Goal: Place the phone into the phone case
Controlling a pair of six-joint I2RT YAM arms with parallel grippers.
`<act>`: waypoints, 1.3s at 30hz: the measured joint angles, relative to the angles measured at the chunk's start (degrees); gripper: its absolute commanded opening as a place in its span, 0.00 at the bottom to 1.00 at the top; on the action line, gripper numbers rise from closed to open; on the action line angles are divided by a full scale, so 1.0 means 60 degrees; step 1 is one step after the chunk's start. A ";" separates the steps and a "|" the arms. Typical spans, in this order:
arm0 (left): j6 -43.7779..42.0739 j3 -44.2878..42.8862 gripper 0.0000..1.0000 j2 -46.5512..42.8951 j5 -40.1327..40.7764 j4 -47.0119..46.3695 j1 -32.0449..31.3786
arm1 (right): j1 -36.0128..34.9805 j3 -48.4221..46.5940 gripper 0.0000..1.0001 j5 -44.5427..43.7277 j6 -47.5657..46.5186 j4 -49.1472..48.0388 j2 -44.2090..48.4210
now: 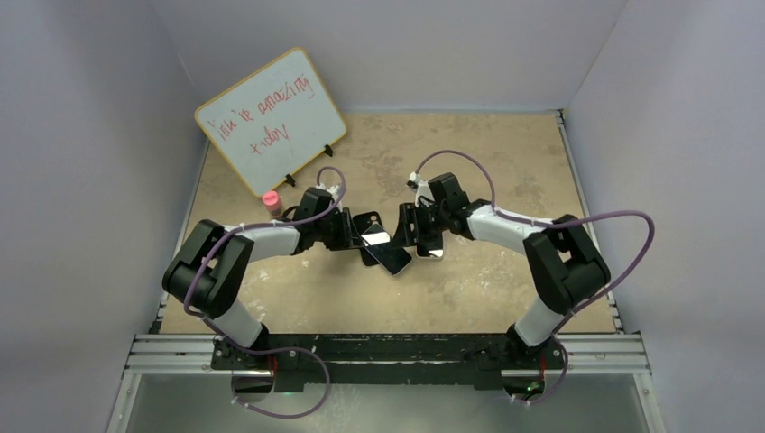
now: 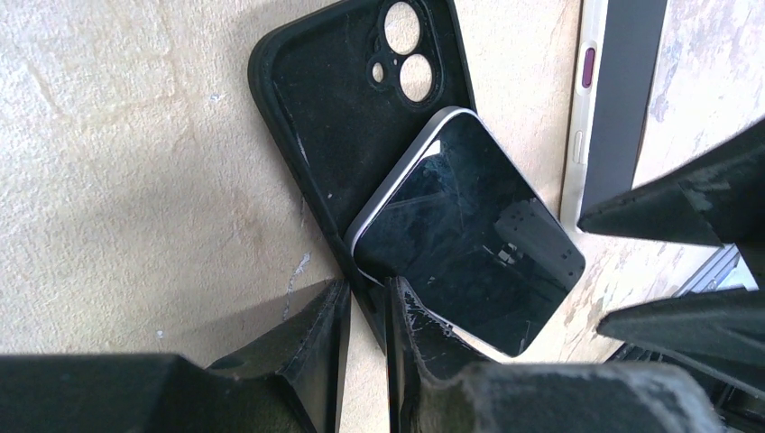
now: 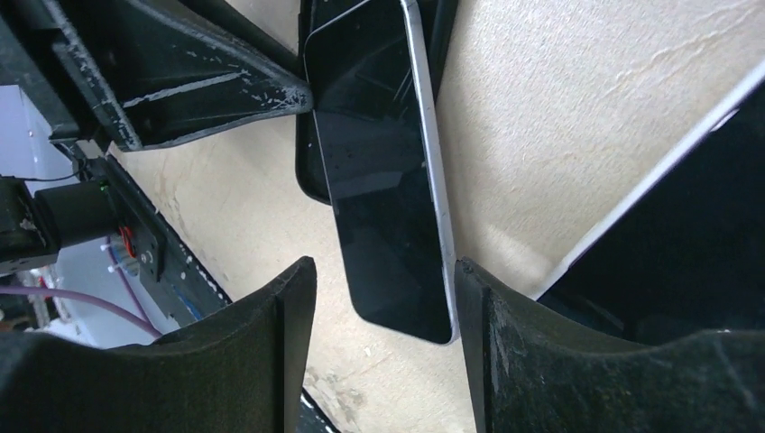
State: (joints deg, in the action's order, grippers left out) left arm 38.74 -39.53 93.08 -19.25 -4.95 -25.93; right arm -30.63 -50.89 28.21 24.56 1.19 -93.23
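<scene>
Phone (image 2: 469,244) is lying screen-up and skewed across the phone case (image 2: 343,108) near the middle of the table (image 2: 135,180). One corner is sitting inside the shell below the camera cutout, and the other end is hanging out over the case's side wall. We are pinching the case's rim with our left gripper (image 2: 365,320), fingers narrow. We are holding our right gripper (image 3: 383,271) wide astride the phone's free end, one finger seemingly touching its silvery edge, the other apart. By pressing down at this angle we are risking wedging the phone across the rim. Our thin pinch could slip and let the case swivel, and a sideways push could nudge the second phone (image 2: 622,99) just beside.
</scene>
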 measured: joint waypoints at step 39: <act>-0.0404 -0.0732 0.68 -0.1188 -0.0036 0.1563 0.0018 | 0.0215 0.0328 0.00 0.2204 0.1177 -0.1322 -0.0750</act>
State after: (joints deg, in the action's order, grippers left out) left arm 36.32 -43.92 85.95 -19.46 4.43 -25.82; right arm -29.34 -48.93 41.43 31.62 -6.74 -97.73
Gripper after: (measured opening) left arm 0.629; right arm 0.039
